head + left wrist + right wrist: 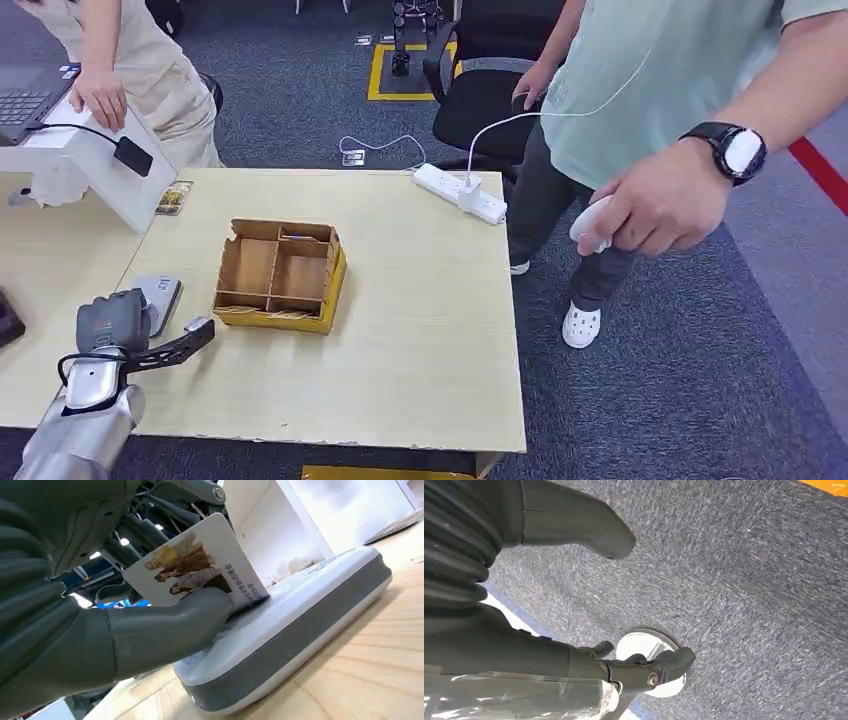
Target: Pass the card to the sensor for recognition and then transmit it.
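Note:
In the left wrist view my left hand (100,630) pinches a white card (200,565) with a printed picture between thumb and fingers. The card stands tilted, its lower edge touching the white top of the grey-rimmed sensor pad (310,615). In the head view that left hand (113,322) sits at the table's left side, right beside the sensor (162,293), and it hides the card. My right hand (499,605) hangs over grey carpet with its thumb and fingers apart and nothing in them.
A cardboard divider box (280,275) stands mid-table, right of the sensor. A white power strip (460,193) lies at the far edge. A white stand (90,165) holds a laptop at far left. One person (660,190) stands at the right with a white controller, another (100,90) at far left.

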Controlling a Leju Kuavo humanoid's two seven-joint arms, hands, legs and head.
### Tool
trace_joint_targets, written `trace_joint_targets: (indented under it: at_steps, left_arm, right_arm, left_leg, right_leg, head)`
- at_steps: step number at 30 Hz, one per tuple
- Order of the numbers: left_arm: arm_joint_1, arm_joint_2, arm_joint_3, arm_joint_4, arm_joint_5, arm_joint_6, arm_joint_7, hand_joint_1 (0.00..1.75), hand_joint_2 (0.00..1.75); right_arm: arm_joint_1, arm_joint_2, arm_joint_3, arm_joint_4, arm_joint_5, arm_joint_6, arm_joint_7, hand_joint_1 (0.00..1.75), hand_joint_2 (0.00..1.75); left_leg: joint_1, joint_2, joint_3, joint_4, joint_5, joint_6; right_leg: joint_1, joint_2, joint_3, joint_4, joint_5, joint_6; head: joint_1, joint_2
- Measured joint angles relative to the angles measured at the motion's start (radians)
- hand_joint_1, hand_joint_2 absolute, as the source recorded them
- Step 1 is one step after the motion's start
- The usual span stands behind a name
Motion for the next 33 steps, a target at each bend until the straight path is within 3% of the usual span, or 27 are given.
trace_joint_targets:
  at_steps: [6,12,14,18,20,22,27,30,33]
  left_arm:
    - [-0.015,0.004,-0.024,0.000,0.063,-0.109,-0.033,1.75,1.75]
    - [-0.018,0.011,-0.046,0.000,0.103,-0.124,-0.053,1.75,1.75]
    - [-0.008,0.010,-0.047,-0.006,0.163,-0.048,-0.115,1.75,1.75]
    - [0.031,-0.004,-0.040,-0.075,0.329,0.223,-0.268,1.75,1.75]
    - [0.036,-0.018,-0.016,-0.133,0.355,0.315,-0.323,1.75,1.75]
    - [0.027,-0.044,0.057,-0.196,0.344,0.336,-0.384,1.75,1.75]
    - [0.014,-0.082,0.160,-0.270,0.335,0.335,-0.420,1.75,1.75]
    - [-0.007,-0.121,0.236,-0.299,0.302,0.335,-0.495,1.75,1.75]
    - [-0.035,-0.142,0.295,-0.315,0.275,0.335,-0.501,1.75,1.75]
  right_arm:
    - [-0.001,0.000,-0.006,0.000,0.018,-0.002,-0.003,0.00,1.75]
    - [-0.001,0.000,-0.010,-0.001,0.027,-0.003,-0.004,0.00,1.75]
    - [-0.001,0.000,-0.015,-0.001,0.032,-0.003,-0.008,0.00,1.75]
    - [-0.001,0.000,-0.023,-0.001,0.047,-0.003,-0.018,0.00,1.75]
    - [0.000,0.000,-0.023,-0.001,0.054,-0.003,-0.018,0.00,1.75]
    - [-0.001,0.000,-0.023,-0.001,0.061,-0.003,-0.018,0.00,1.75]
    - [-0.001,0.002,-0.024,-0.002,0.065,-0.003,-0.017,0.00,1.75]
    - [-0.002,0.003,-0.024,-0.002,0.071,-0.002,-0.016,0.00,1.75]
    - [-0.004,0.007,-0.024,-0.002,0.079,-0.002,-0.011,0.00,1.75]
  left_leg:
    - [0.000,-0.002,0.002,-0.001,0.000,0.000]
    - [0.000,-0.002,0.005,-0.001,0.001,-0.001]
    - [0.000,-0.002,0.005,-0.001,0.002,-0.002]
    - [0.001,-0.002,0.004,-0.001,0.003,-0.002]
    - [0.001,-0.002,0.003,-0.001,0.003,-0.002]
    - [0.000,-0.002,0.002,-0.001,0.003,-0.001]
    - [0.000,-0.001,0.001,-0.001,0.002,-0.002]
    - [0.000,-0.002,-0.001,-0.001,0.003,-0.002]
    - [0.000,-0.001,-0.001,-0.001,0.003,-0.002]
  right_leg:
    - [0.000,-0.003,0.003,0.000,0.000,0.000]
    - [0.000,-0.003,0.006,0.000,-0.001,-0.001]
    - [0.000,-0.003,0.005,0.000,0.000,-0.001]
    - [0.000,-0.003,0.004,0.000,0.001,-0.002]
    - [0.000,-0.003,0.003,0.000,0.001,-0.002]
    - [0.000,-0.003,0.002,0.000,0.001,-0.001]
    - [0.000,-0.001,0.001,0.000,0.001,-0.001]
    - [0.000,-0.003,0.000,0.000,0.001,-0.001]
    - [0.000,-0.001,-0.001,0.000,0.001,-0.001]
  head:
    - [0.000,0.000]
    - [0.000,0.000]
    - [-0.001,0.000]
    - [0.000,0.000]
    - [0.000,0.000]
    - [0.000,0.000]
    - [0.000,0.000]
    - [0.000,0.000]
    - [0.000,0.000]
